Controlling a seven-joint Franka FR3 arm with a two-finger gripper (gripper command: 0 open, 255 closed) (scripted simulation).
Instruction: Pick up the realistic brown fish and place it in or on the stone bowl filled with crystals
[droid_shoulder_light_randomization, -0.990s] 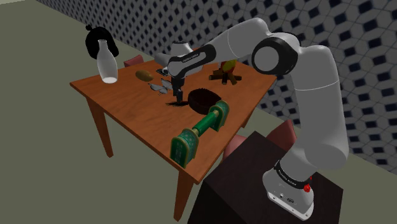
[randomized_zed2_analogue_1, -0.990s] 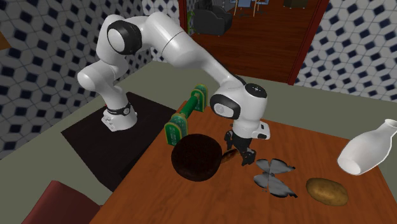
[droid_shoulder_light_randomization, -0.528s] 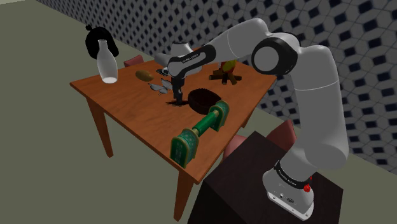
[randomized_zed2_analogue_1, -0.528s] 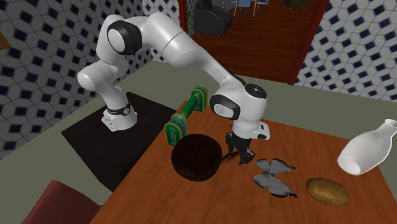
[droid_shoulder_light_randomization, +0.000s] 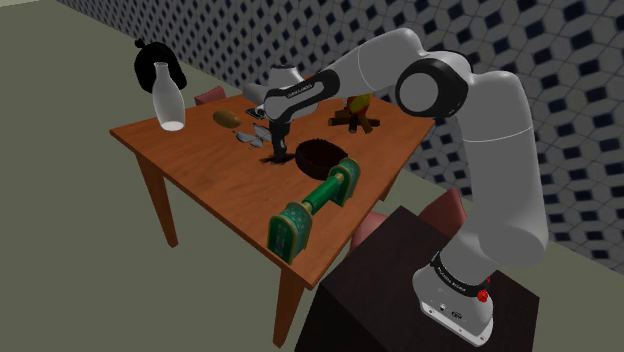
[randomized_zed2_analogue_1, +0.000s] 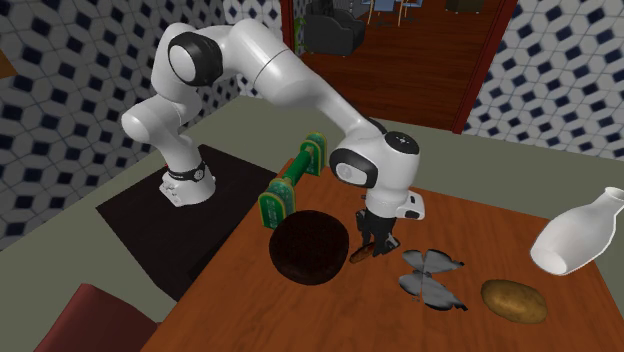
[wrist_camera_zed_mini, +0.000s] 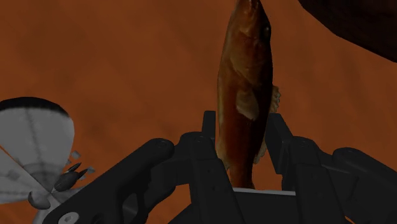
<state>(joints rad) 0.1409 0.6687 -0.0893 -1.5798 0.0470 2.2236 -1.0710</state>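
**Desk:** While pressed low over the wooden table (droid_shoulder_light_randomization: 200, 170), clenched on what?

**Photographer:** Black gripper (randomized_zed2_analogue_1: 370, 250), fingers (wrist_camera_zed_mini: 283, 143) clasped tight on both flanks of the brown fish (wrist_camera_zed_mini: 245, 76). Low at the tabletop, head-first away from the gripper, just beside the dark bowl (randomized_zed2_analogue_1: 290, 262) and outside it. White arm (droid_shoulder_light_randomization: 430, 90) with dark joints arched from the stand (droid_shoulder_light_randomization: 390, 280) down to the fish.

**Desk:** And across the rest of the surface?

**Photographer:** Grey winged ornament (randomized_zed2_analogue_1: 432, 275) near the fish, on the side away from the bowl; a potato (randomized_zed2_analogue_1: 513, 300) past that; a white bottle (droid_shoulder_light_randomization: 168, 100) upright by the far corner in the shoulder view. Green roller (droid_shoulder_light_randomization: 315, 205) with two end plates toward the near edge, a small pile of logs (droid_shoulder_light_randomization: 357, 115) at the far side.

**Desk:** And the room around it?

**Photographer:** Walls (droid_shoulder_light_randomization: 560, 60) papered in a blue-and-white cube pattern, olive floor (droid_shoulder_light_randomization: 80, 250), dark box stand beside the table, red chairs (droid_shoulder_light_randomization: 445, 210) close by. Red-framed doorway (randomized_zed2_analogue_1: 400, 70) in the second exterior view, opening on wood flooring (randomized_zed2_analogue_1: 420, 90) and a dark armchair (randomized_zed2_analogue_1: 335, 30)
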